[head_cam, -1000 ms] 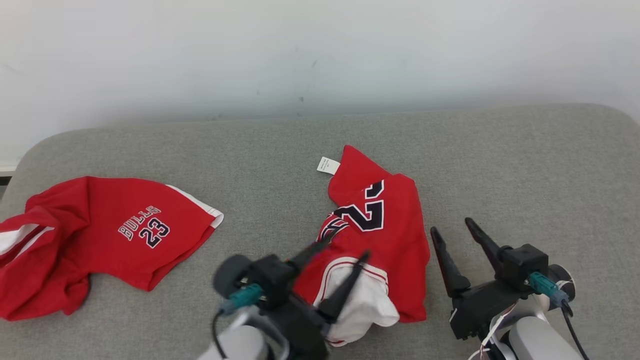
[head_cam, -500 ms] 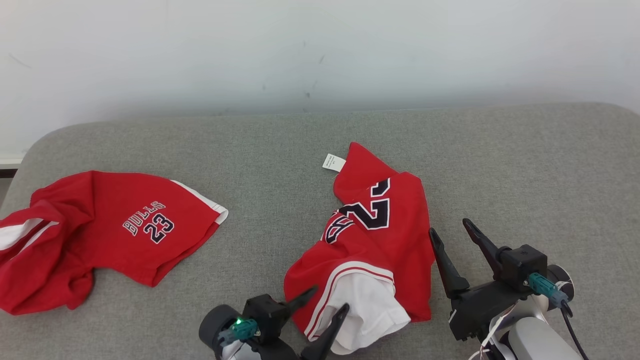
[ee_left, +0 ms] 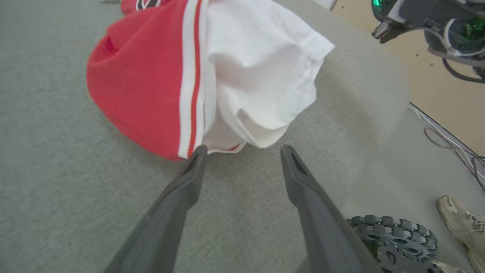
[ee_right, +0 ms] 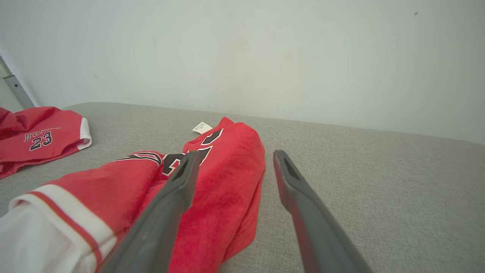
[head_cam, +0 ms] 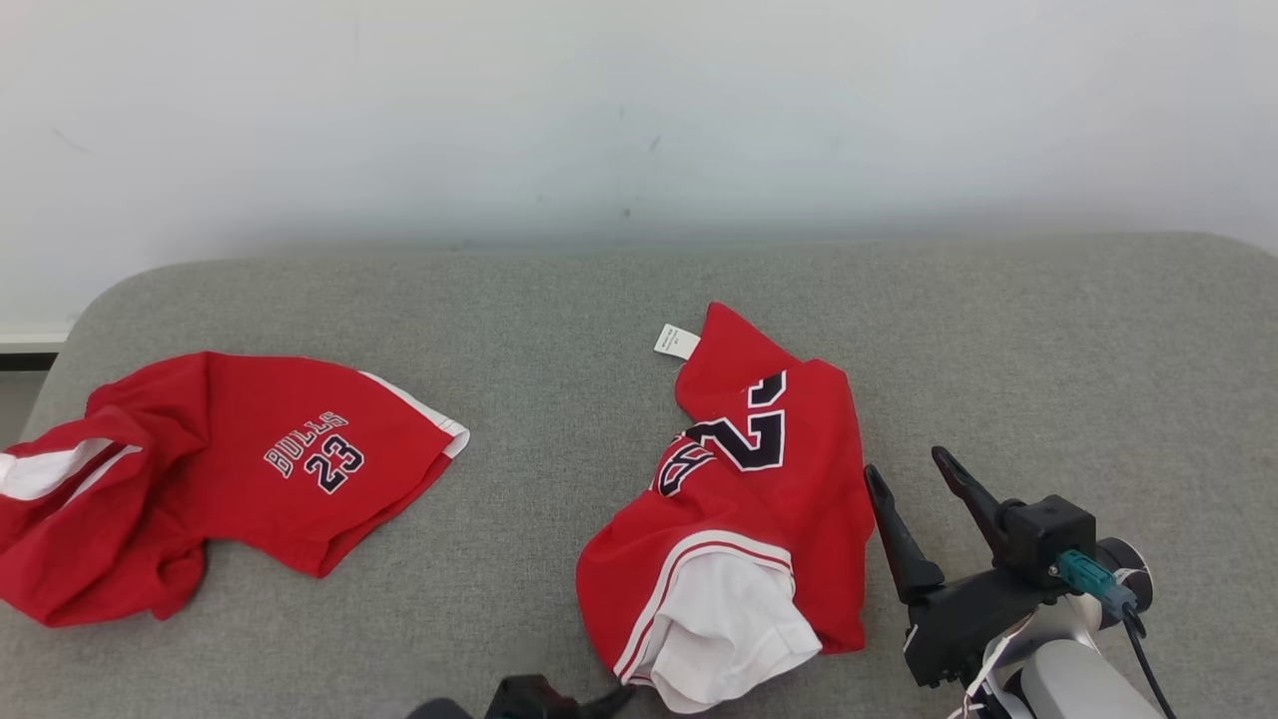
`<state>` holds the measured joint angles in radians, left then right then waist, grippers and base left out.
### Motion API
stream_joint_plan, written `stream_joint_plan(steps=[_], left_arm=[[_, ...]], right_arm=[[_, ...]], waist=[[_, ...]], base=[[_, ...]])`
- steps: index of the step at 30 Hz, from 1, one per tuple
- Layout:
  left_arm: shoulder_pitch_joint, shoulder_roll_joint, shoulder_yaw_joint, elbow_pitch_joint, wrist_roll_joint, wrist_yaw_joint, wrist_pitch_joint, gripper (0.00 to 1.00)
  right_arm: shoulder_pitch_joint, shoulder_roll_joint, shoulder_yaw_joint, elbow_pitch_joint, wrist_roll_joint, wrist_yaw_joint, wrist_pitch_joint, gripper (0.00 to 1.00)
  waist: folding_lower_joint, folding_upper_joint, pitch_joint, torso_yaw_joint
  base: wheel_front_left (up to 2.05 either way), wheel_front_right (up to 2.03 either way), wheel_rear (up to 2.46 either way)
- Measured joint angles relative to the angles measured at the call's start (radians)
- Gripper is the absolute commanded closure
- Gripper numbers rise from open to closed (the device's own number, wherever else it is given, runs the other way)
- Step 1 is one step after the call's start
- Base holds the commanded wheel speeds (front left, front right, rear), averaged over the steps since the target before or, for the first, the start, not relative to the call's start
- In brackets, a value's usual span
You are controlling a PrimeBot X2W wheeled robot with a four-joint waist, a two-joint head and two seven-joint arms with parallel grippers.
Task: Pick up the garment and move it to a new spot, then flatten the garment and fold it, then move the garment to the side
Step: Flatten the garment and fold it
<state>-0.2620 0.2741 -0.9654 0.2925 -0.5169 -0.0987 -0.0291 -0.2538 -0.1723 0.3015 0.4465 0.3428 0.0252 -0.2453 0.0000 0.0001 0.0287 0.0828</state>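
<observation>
The garment (head_cam: 799, 519) lies crumpled at lower centre, not flattened or folded yet. Left gripper (ee_left: 242, 151) and right gripper (head_cam: 905, 460) have fingers wide open, holding nothing.

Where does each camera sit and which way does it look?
Head view: on the robot's head, looking forward and down at the grey cushion, crumpled jersey and BULLS 23 garment; right gripper lower right.
Left wrist view: on the left wrist, looking along the open left gripper at the jersey's white end.
Right wrist view: on the right wrist, looking along the right gripper, across the jersey toward the wall.
Shared: head and right wrist both show the BULLS 23 garment.
</observation>
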Motion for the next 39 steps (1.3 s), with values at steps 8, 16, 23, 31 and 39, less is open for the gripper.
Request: stream_joint_plan(steps=[8,16,23,31,39], left_arm=[[0.011,-0.016,0.022,-0.037,-0.031,0.003,0.030,0.00],[0.006,-0.029,0.036,-0.003,-0.057,0.011,0.056,0.15],[-0.012,-0.057,0.063,0.025,-0.067,0.027,0.035,1.00],[-0.021,-0.012,0.141,0.043,-0.062,0.077,-0.025,1.00],[-0.072,0.103,0.285,0.025,-0.015,0.196,-0.115,1.00]], right_arm=[[0.001,0.000,0.004,0.000,0.000,0.000,0.000,0.00],[0.000,0.000,0.007,-0.001,0.000,0.000,0.000,0.00],[0.000,0.000,0.010,-0.004,0.000,0.000,0.000,0.00],[0.000,-0.003,0.004,-0.006,0.000,-0.005,0.000,0.00],[0.005,-0.011,-0.009,0.001,0.008,-0.010,0.000,0.00]], waist=[[0.0000,0.0000,-0.014,0.000],[0.0000,0.0000,-0.010,-0.006],[0.0000,0.0000,-0.002,-0.014],[0.0000,-0.0001,0.003,-0.012],[0.0001,0.0000,0.005,0.021]], base=[[0.00,0.00,0.00],[0.00,0.00,0.00],[0.00,0.00,0.00],[0.00,0.00,0.00],[0.00,0.00,0.00]])
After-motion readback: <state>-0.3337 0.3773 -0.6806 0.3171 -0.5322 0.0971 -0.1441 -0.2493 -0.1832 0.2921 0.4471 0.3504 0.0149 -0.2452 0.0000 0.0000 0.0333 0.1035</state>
